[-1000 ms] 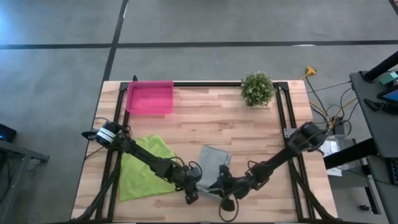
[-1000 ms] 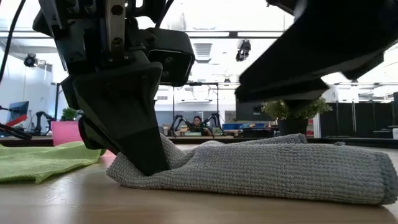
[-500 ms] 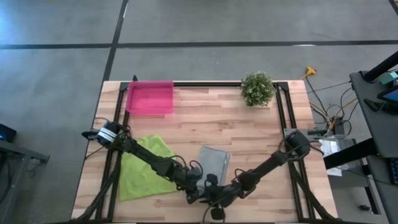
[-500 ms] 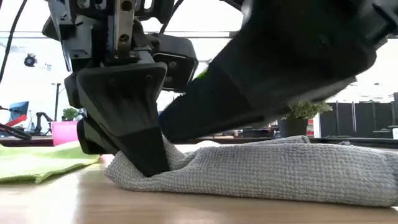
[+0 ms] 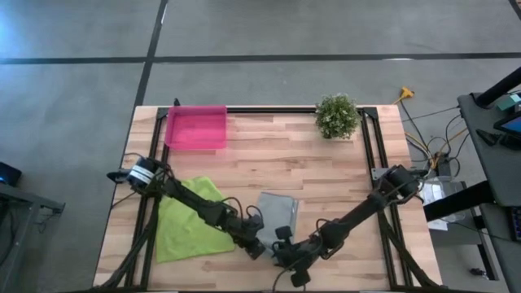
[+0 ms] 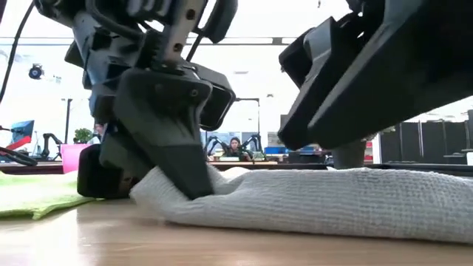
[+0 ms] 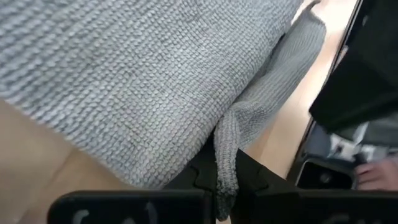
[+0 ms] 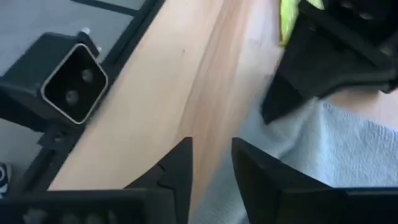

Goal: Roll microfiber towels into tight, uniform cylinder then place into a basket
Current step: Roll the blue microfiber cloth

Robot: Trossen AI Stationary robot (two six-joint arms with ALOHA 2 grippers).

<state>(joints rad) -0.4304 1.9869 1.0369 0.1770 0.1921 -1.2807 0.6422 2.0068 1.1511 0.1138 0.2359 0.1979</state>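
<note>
Tabletop [image 5: 269, 159] of pale wood planks fills the middle of the high view, with both dark arms reaching in from its left and right edges toward the lower centre. Largest of the cloths is the lime green towel [image 5: 186, 221], spread flat at lower left under the left arm; in the low view it shows as a thin green sheet [image 6: 33, 193] at far left. Just right of it lies the grey towel [image 5: 275, 213], folded to a narrow strip at lower centre — from the low camera a long ribbed mound [image 6: 325, 203] across the frame. At upper left of the high view sits the pink basket [image 5: 195, 127], with neither towel inside it; it looks bare, well apart from both cloths. A small potted plant [image 5: 337, 115] stands at upper right. The left gripper [image 5: 257, 247] is clenched on a pinched fold of the grey towel, the cloth squeezed between its fingers [image 7: 205, 177] in the wrist view. The right gripper [image 5: 285, 251] hovers at the towel's near edge, its fingers [image 8: 177, 165] parted with a gap and nothing between them.
</note>
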